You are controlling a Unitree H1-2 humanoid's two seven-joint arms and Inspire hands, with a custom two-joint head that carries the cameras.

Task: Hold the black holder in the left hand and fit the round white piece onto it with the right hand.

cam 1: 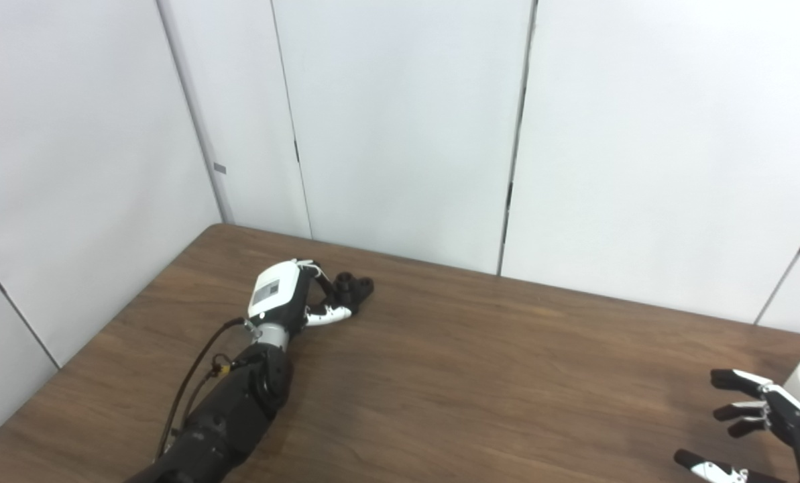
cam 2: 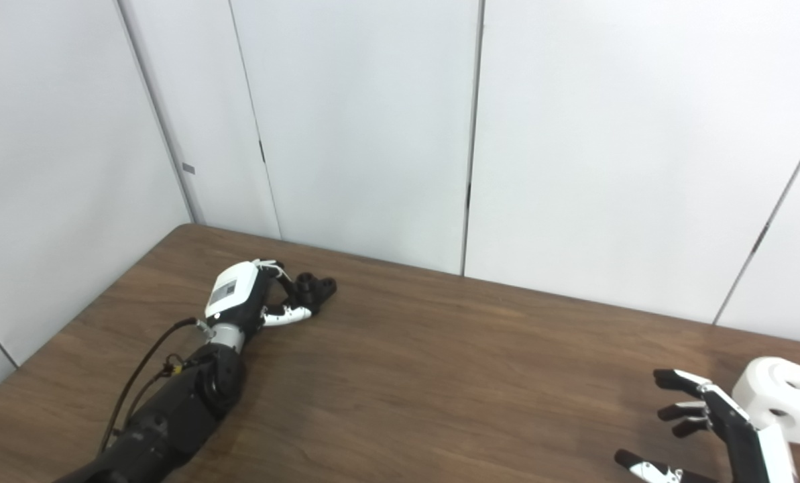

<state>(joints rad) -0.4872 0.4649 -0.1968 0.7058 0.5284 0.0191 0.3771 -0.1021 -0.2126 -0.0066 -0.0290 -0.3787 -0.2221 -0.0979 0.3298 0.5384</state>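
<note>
Gripping the knobbly black holder (cam 2: 314,288) at ten o'clock, left hand (cam 2: 249,295) clamps it; right hand (cam 2: 715,422), fingers spread, nears the smooth round white piece (cam 2: 785,396) at four o'clock.

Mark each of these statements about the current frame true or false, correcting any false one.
1. The left hand is at the black holder near the table's far left corner. True.
2. The right hand grips the round white piece. False: its fingers are spread and hold nothing; the piece sits beside it.
3. The white piece is already fitted on the holder. False: they lie at opposite ends of the wooden table.
4. The holder is on the table, not lifted. True.
</note>
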